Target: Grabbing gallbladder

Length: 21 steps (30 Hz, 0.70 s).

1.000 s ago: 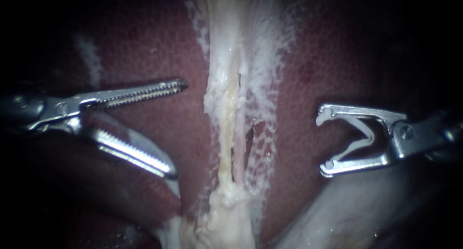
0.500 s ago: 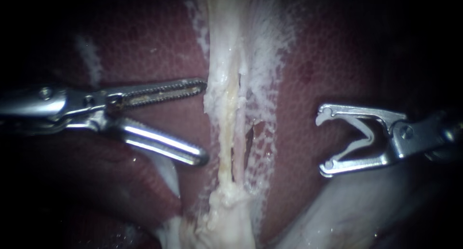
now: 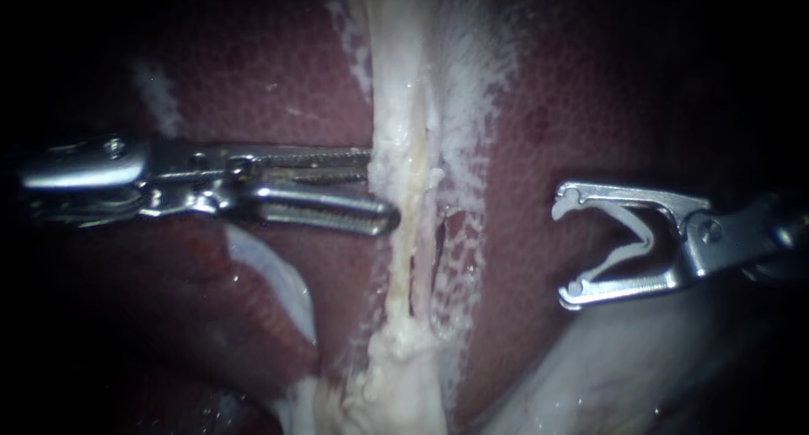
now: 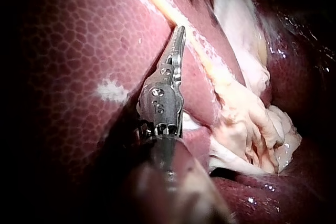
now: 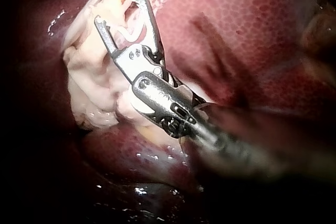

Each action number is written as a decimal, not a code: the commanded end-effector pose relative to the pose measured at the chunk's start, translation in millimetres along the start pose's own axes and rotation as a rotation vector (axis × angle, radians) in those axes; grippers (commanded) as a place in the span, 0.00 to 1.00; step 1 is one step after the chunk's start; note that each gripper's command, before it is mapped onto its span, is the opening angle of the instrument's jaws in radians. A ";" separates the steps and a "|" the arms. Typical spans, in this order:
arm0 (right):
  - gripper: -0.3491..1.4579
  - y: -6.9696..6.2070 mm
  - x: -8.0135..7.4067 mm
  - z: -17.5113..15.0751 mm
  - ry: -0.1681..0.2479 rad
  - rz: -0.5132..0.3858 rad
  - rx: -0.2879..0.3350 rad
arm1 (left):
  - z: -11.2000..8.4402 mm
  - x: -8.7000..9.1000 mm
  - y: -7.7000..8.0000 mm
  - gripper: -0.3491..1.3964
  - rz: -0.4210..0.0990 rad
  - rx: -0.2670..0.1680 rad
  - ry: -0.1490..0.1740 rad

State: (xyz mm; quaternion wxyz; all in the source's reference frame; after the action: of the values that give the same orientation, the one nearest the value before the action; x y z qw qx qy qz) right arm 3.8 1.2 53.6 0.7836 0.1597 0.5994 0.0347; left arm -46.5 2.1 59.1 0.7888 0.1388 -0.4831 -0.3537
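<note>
Two instruments flank the pale gallbladder band (image 3: 404, 106) running down across the liver (image 3: 539, 148). The left instrument (image 3: 381, 190) has narrow jaws pinching the band's edge. The right instrument (image 3: 563, 249) has jaws gaping wide, well clear.

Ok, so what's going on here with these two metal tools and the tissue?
Two slender silver instruments work over a dark red mottled liver. The left instrument has its tip at the edge of the pale whitish strip of tissue running down the middle; whether it grips it cannot be told. The right instrument hangs apart from the strip, over the liver, jaws open.
</note>
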 end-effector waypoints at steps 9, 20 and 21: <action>0.52 0.0 0.0 0.0 0.000 0.000 0.000 | -0.7 0.0 0.2 0.00 -0.029 -0.034 0.011; 0.52 0.0 0.0 0.1 0.000 0.000 0.000 | -0.8 0.1 0.2 0.00 -0.030 -0.034 0.017; 0.52 0.0 0.0 0.1 0.000 0.000 0.000 | -0.8 0.1 0.2 0.00 -0.030 -0.034 0.017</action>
State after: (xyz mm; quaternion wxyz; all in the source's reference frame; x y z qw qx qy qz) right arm 3.8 1.2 53.7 0.7836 0.1595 0.5994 0.0348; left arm -45.7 2.0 58.9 0.7896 0.1355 -0.4680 -0.3729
